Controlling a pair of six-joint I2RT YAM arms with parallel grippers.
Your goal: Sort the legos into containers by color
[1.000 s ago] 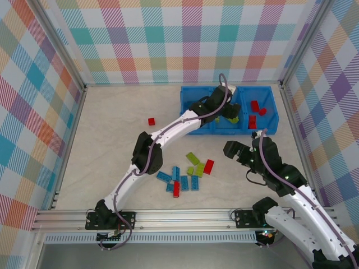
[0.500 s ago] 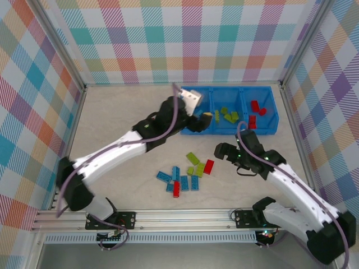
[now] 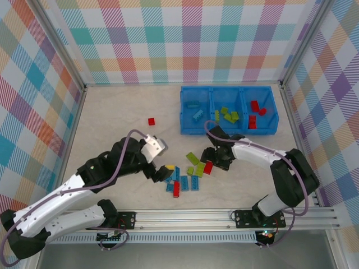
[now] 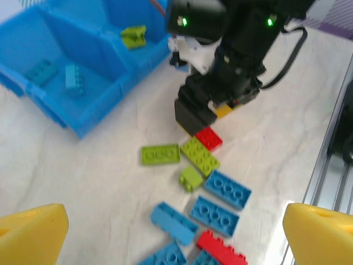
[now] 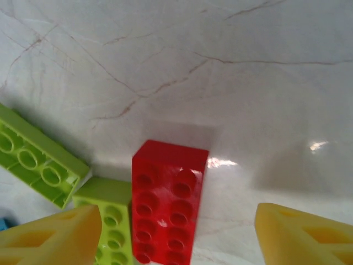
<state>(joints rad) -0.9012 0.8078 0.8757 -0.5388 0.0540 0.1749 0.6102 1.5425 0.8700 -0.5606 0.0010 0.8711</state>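
Loose legos lie mid-table: lime green ones (image 3: 192, 158), light blue ones (image 3: 184, 182) and a red oblong (image 3: 176, 189). My right gripper (image 3: 211, 163) is down over a red brick (image 5: 168, 201). Its yellow fingertips (image 5: 306, 237) stand either side of the brick without touching it, so it is open. A green brick (image 5: 113, 221) lies against the red one by the left finger. My left gripper (image 4: 176, 243) hovers wide open above the blue bricks (image 4: 215, 212). The containers are one blue bin (image 3: 258, 131) holding blue, green and red bricks in separate compartments.
A single small red brick (image 3: 151, 121) lies apart at the left of the bin. The right arm's black wrist (image 4: 218, 94) stands between the pile and the bin's near wall (image 4: 83, 118). A metal rail runs along the table's near edge (image 3: 185, 216).
The left arm has swung back from the bin to the pile and opened fully. The right gripper has moved left and down over the red brick, its fingers narrowing.
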